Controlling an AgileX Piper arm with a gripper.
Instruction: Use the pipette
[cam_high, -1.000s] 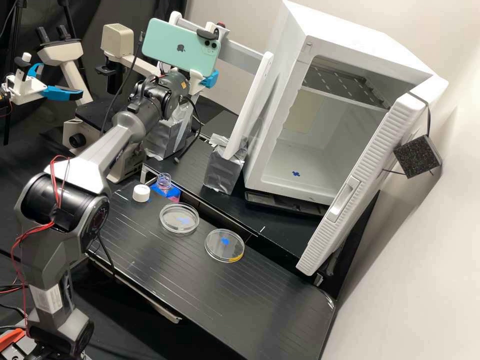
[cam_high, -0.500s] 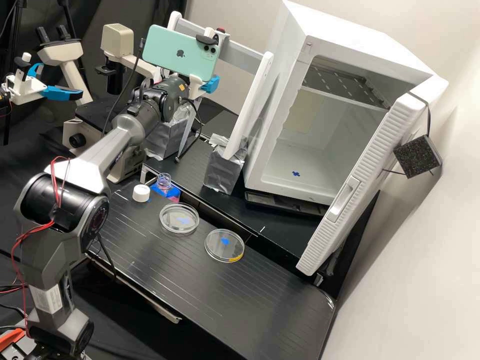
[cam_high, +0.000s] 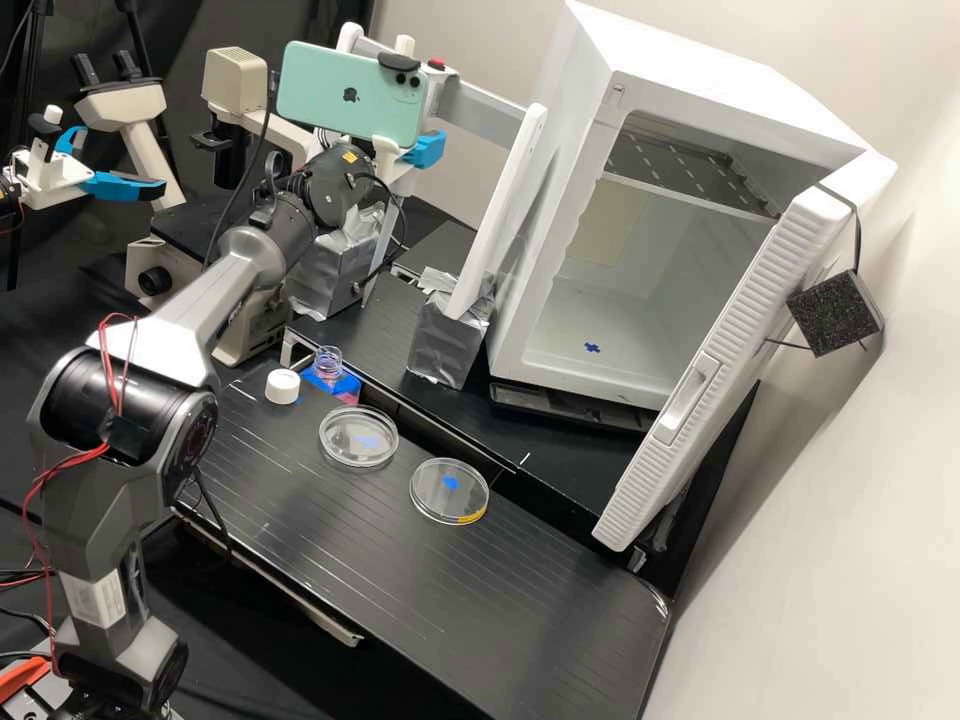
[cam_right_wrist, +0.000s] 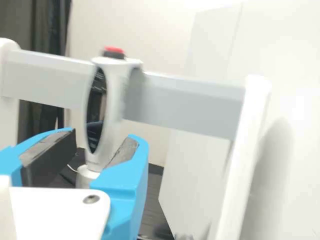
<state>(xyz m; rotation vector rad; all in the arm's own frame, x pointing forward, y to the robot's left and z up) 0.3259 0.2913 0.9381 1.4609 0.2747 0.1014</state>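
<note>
One pipette (cam_right_wrist: 116, 100), roughly upright at rack (cam_right_wrist: 192, 106), lying ahead, between fingertips; one claw (cam_right_wrist: 103, 136), spread wide, gripping nothing.

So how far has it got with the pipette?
Already done, it seems: the small clear bottle stands open, its round white cap beside it on the black bench. In hand: the tool, blue fingers apart, is at the white, red-topped pipette by the grey crossbar. Left, probably: backing the open fingers away from the pipette, left on its rack.
</note>
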